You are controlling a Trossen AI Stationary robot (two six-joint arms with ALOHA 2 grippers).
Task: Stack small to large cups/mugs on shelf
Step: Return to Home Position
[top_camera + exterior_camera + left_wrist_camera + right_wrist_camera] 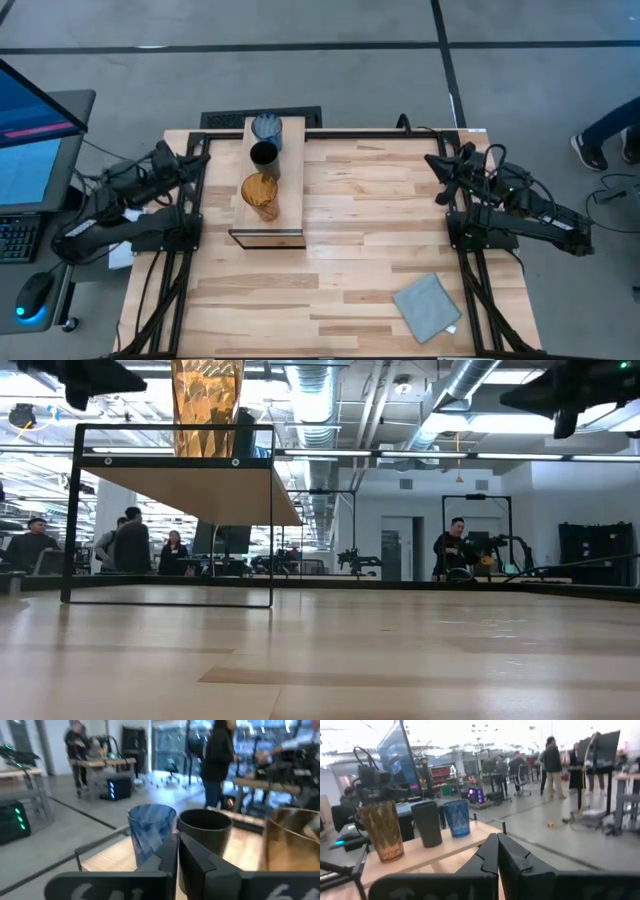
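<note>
- We see the shelf (290,205) standing on the left half of the tabletop (380,220), running from the far edge towards the middle.
- Three cups stand upright in a row along its top, none inside another.
- The blue cup (266,128) is at the far end, the black cup (264,156) just beside it, and the amber cup (259,194) next, nearer the shelf's front end.
- We cannot tell whether blue and black touch.
- The left pincer (177,854) is closed on nothing, its arm folded at the tabletop's left edge, near the shelf.
- The right pincer (497,851) is closed and empty too, its arm folded at the right edge, well apart from the cups.
- A cloth (427,307) lies flat near the tabletop's front right corner.
</note>
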